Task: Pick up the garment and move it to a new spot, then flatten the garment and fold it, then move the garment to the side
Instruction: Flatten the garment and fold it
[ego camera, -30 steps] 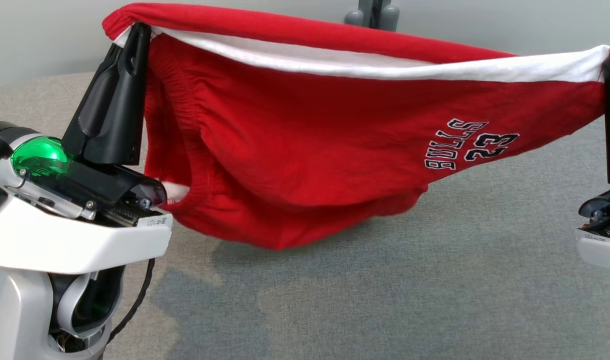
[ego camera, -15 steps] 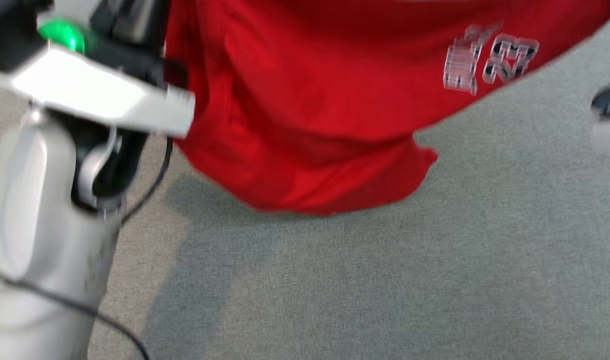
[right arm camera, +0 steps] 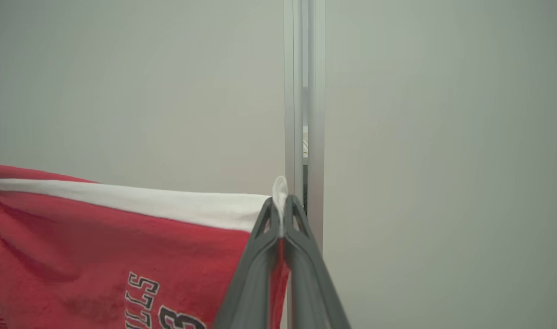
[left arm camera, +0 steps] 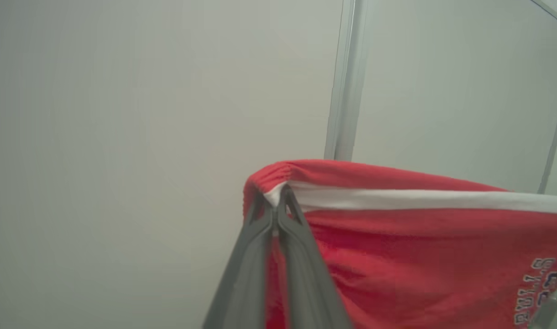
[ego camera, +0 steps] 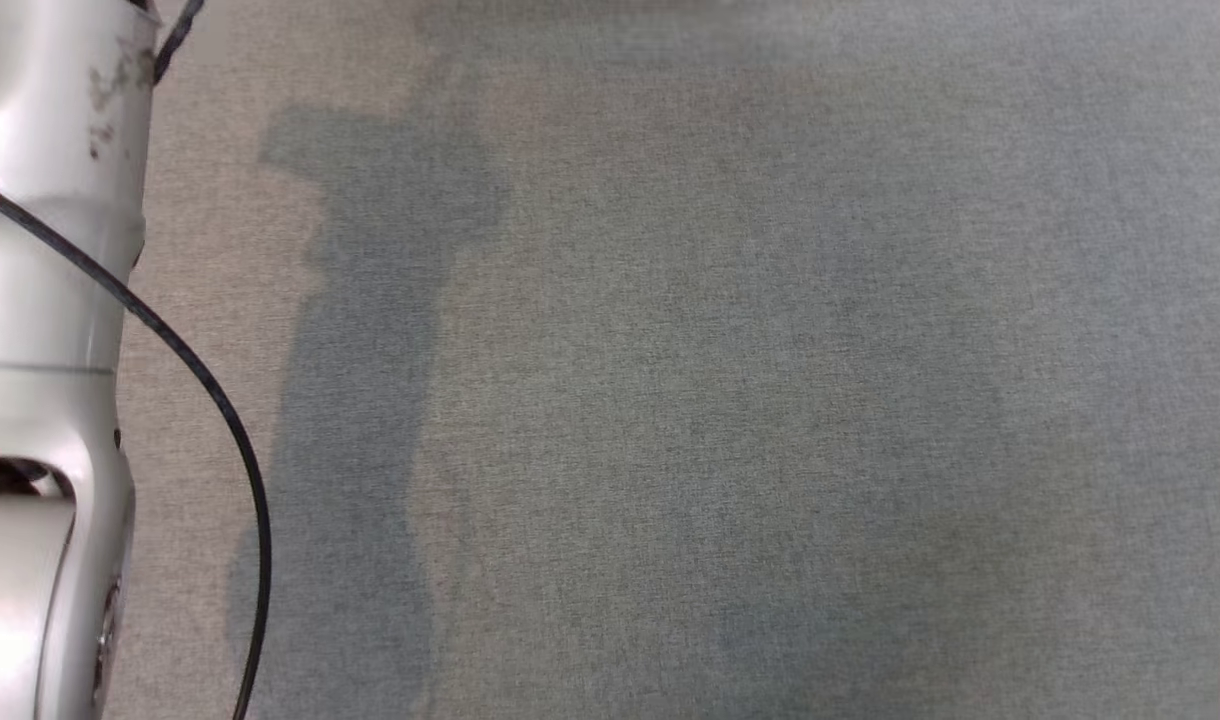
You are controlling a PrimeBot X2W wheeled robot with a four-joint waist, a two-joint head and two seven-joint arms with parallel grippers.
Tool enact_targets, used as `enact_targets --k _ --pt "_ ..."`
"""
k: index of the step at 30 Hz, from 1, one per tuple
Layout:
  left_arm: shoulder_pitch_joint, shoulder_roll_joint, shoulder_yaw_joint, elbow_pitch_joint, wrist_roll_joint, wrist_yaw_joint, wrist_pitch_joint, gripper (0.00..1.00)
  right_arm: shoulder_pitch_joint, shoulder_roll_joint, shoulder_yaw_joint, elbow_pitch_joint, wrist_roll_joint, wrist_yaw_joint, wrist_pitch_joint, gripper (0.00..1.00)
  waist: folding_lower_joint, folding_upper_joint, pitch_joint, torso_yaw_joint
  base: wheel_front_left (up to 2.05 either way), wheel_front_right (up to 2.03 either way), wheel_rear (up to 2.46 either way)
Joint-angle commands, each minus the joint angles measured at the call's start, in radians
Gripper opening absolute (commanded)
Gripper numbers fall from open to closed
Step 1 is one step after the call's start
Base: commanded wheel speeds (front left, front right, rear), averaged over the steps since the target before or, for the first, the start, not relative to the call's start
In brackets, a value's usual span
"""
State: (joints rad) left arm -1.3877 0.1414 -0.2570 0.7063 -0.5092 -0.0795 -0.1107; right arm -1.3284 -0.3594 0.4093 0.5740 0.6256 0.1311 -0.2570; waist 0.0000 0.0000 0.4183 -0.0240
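The garment (left arm camera: 406,237) is a pair of red shorts with a white side stripe and dark lettering, hanging in the air in front of a pale wall. In the left wrist view my left gripper (left arm camera: 276,197) is shut on one top corner of the garment. My right gripper (right arm camera: 281,204) is shut on the other top corner, where white fabric sticks up between the fingertips, and the garment (right arm camera: 123,246) stretches away to the left. The cloth is pulled fairly taut between the two grips. Its lower part is cut off by the frames.
The head view looks straight down at the grey cloth-covered table (ego camera: 730,400), crossed by soft shadows. My pale left arm (ego camera: 40,300) with a black cable (ego camera: 200,380) runs down the left edge. A metal wall post (right arm camera: 303,91) stands behind the garment.
The head camera has tilted down, so the garment and both grippers have slid out of the top of the head view. Both grips on the garment look unchanged.
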Motion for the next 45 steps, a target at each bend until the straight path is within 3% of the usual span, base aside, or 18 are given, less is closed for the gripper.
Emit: enact_targets --k 1,5,12,16,21,24,29,36,40,45 --pt "-0.036 0.001 0.013 0.086 -0.016 -0.007 -0.016 0.0 -0.039 0.023 0.023 0.076 0.0 -0.001 -0.009 0.0 0.0 0.0 0.008 -0.009 0.0 0.0 0.0" --pt "-0.082 0.001 0.006 0.239 -0.027 -0.025 -0.028 0.0 -0.094 0.066 0.09 0.208 0.018 -0.001 -0.01 0.0 0.0 0.0 0.019 -0.016 0.0 0.0 0.0" --pt "-0.048 -0.039 -0.033 0.349 -0.065 -0.05 -0.066 0.0 -0.059 0.068 0.176 0.239 0.075 0.0 -0.011 0.0 0.0 0.0 0.061 -0.002 0.0 0.0 0.0" --pt "0.07 -0.069 -0.105 0.3 -0.129 -0.052 -0.104 0.0 0.048 0.039 0.18 0.176 0.126 0.0 -0.009 0.0 0.0 0.0 0.078 0.01 0.0 0.0 0.0" --pt "0.289 -0.06 -0.197 0.173 -0.212 -0.052 -0.138 0.0 0.264 0.001 0.162 0.051 0.161 0.0 -0.009 0.0 0.0 0.0 0.07 0.017 0.0 0.0 0.0" --pt "0.482 -0.028 -0.26 0.046 -0.235 -0.051 -0.149 0.0 0.471 -0.027 0.129 -0.1 0.165 0.0 -0.009 0.0 0.0 0.0 0.042 0.026 0.0 0.0 0.0" --pt "0.704 0.03 -0.308 -0.117 -0.274 -0.051 -0.148 0.0 0.729 -0.057 0.089 -0.247 0.151 0.0 -0.009 0.0 0.0 0.0 -0.014 0.032 0.0 0.0 0.0" --pt "0.947 0.145 -0.351 -0.328 -0.33 -0.039 -0.02 0.0 1.029 -0.069 0.015 -0.393 0.132 0.0 -0.01 0.0 0.0 0.0 -0.091 0.028 0.0 0.0 0.0" --pt "1.068 0.219 -0.358 -0.466 -0.355 0.006 0.054 0.0 1.165 -0.071 0.004 -0.446 0.132 0.0 -0.01 0.0 0.0 0.0 -0.135 0.026 0.0 0.0 0.0" --pt "1.22 0.314 -0.356 -0.662 -0.394 0.091 0.147 0.0 1.307 -0.075 -0.003 -0.52 0.132 0.0 0.0 0.0 0.0 0.0 -0.174 0.025 0.0 0.0 0.0"
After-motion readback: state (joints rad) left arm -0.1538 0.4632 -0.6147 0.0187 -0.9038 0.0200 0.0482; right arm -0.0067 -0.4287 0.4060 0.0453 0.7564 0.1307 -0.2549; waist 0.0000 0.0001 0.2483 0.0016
